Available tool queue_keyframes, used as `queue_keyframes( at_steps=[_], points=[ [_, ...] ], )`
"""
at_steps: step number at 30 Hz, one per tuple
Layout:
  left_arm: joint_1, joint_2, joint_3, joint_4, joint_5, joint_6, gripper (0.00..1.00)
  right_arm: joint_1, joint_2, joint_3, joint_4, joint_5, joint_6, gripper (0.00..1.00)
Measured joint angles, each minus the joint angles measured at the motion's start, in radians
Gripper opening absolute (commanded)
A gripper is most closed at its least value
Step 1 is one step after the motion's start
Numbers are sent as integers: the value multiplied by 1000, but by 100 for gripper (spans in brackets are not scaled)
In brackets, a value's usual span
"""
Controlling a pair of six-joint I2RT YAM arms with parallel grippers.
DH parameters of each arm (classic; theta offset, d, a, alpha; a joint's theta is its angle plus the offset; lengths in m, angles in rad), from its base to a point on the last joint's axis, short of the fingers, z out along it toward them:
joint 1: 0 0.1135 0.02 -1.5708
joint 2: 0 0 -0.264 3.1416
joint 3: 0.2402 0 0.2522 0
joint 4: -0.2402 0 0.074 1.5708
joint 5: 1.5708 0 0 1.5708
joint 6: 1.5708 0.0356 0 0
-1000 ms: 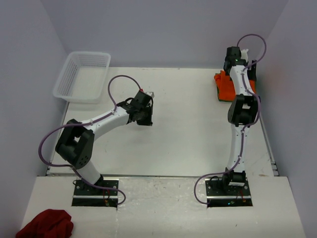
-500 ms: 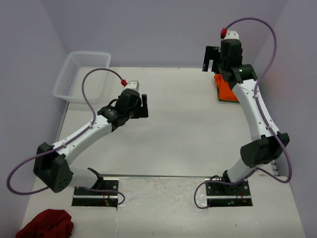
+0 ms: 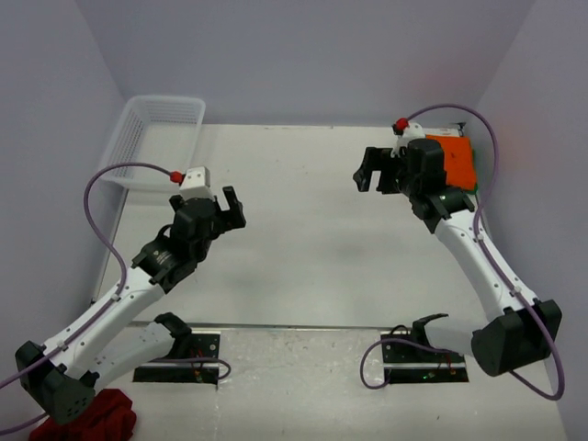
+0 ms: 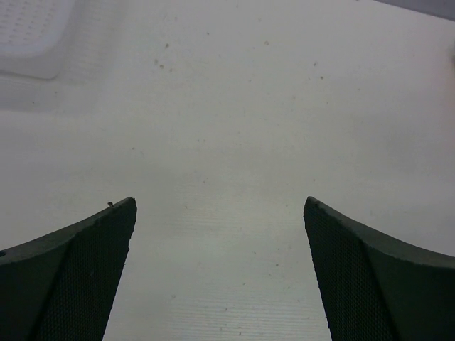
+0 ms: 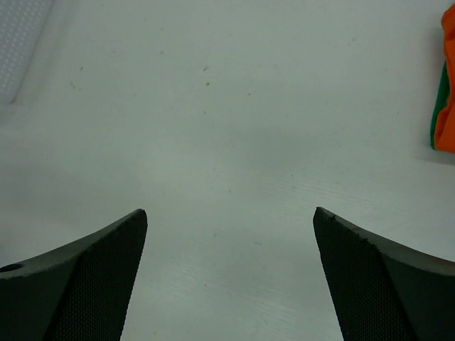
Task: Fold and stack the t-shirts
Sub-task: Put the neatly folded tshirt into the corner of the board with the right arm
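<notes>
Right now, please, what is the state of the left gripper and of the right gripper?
Left gripper: open, jaws wide apart, holding nothing.
Right gripper: open, jaws wide apart, holding nothing.

The worktop [image 3: 312, 248] is seen as a smooth, matt white surface flecked with small dark specks, and the basket [image 3: 129, 129] appears to be moulded in white, slightly translucent plastic mesh. The left fingers [image 4: 78, 284] and the right fingers [image 5: 384, 284] are faced with a matt black material pressed with a fine dotted grid, while the arm links [image 3: 482, 262] are shelled in smooth white plastic with black joints. The orange shirt [image 5: 449, 42] and the green shirt [image 5: 439, 106] are shown as soft, matt cloth, as is the dark red cloth [image 3: 110, 412], whose surface is rumpled.
</notes>
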Motion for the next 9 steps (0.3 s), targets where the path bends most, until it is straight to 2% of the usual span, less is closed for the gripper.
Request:
queue_keyframes(
  at_steps=[9],
  points=[
    [0,-65,-95,2,-123,-19,100,-2,-206,-283,150,2,38,99]
  ],
)
